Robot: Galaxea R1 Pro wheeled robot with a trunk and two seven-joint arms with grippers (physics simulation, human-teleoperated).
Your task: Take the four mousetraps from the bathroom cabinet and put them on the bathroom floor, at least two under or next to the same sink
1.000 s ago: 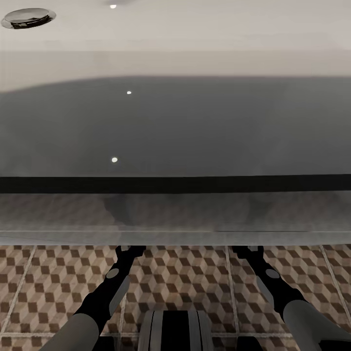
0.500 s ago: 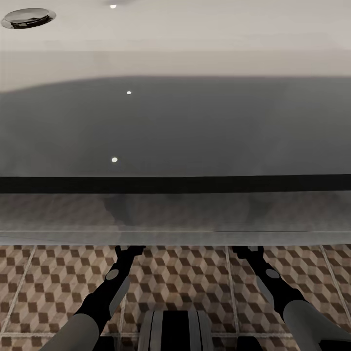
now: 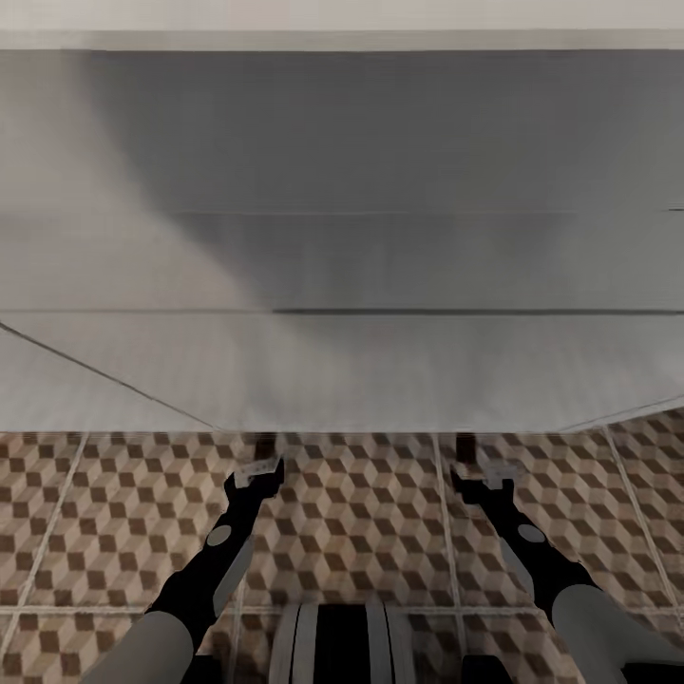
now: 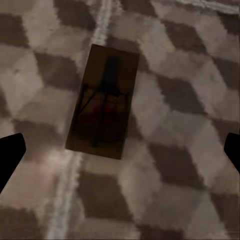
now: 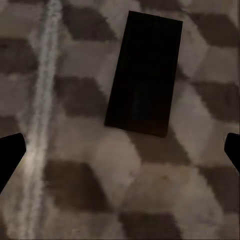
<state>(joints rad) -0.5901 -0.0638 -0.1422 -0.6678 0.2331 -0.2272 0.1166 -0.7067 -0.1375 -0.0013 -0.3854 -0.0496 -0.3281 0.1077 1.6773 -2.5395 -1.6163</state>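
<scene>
Hovering unclenched, the left hand [image 3: 258, 475] and right hand [image 3: 480, 475] each hang over a mousetrap [image 4: 104, 101] [image 5: 144, 73] lying flat on the bathroom floor [image 3: 361, 532]; a careless drop could nudge one.

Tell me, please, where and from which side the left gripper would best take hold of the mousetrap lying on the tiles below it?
Probably across its two long edges, coming straight down. The mousetrap lies flat on the bathroom floor, so only its thin sides offer grip, and the narrow width suits the open left gripper. Stay near the board's middle, avoiding the wire mechanism.
</scene>
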